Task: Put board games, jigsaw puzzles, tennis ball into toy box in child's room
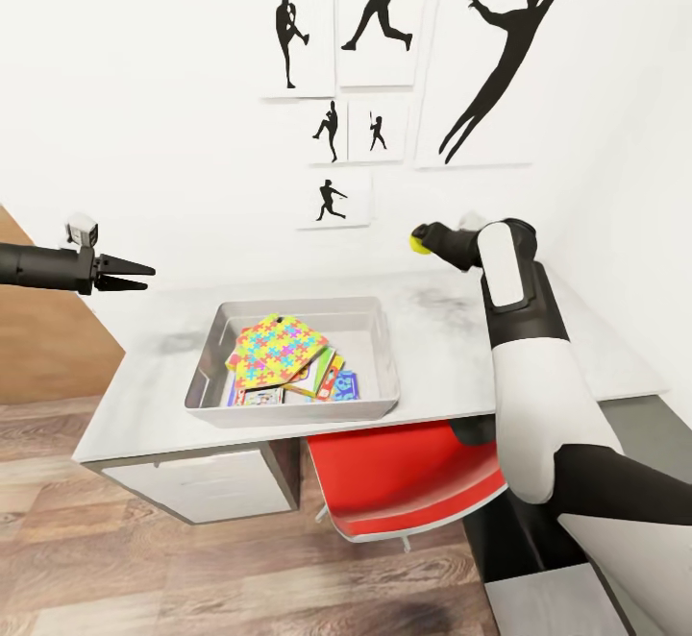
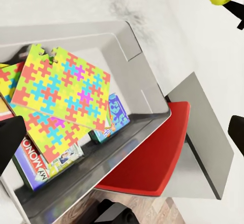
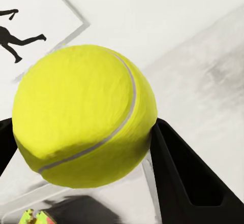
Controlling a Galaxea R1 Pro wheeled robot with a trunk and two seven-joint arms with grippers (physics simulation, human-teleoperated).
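The only writing that can be read is "MY MONO" on a purple-edged board game [image 2: 35, 165], seen from the left wrist, lying under the puzzles in the toy box [image 1: 207, 367]. A second small blue board game [image 2: 118, 115] shows a cartoon figure, but its lettering is too small to read.

The tennis ball [image 1: 419, 238] is held in the air by the right gripper [image 1: 424, 238], above the table [image 1: 567, 348] and up at about 1 o'clock from the toy box in the head view. In the right wrist view the ball [image 3: 84, 115] sits between the 2 black fingers [image 3: 185, 176], which press against its sides, so this claw is clamped on the ball.

The toy box stands on the table top near its front edge. Inside it, 2 jigsaw puzzles [image 1: 277, 348] lie stacked and overlapping on top, with the edges of the board games [image 1: 332, 379] poking out at about 5 o'clock of them.

The left gripper [image 1: 135, 276] hovers well apart from the toy box, at about 10 o'clock of it, its 2 pointed fingers spread wide with nothing between them.

A red chair [image 1: 404, 477] is tucked under the table just in front of the toy box. On the wall behind hang 6 white posters [image 1: 384, 12] with black silhouettes of athletes.
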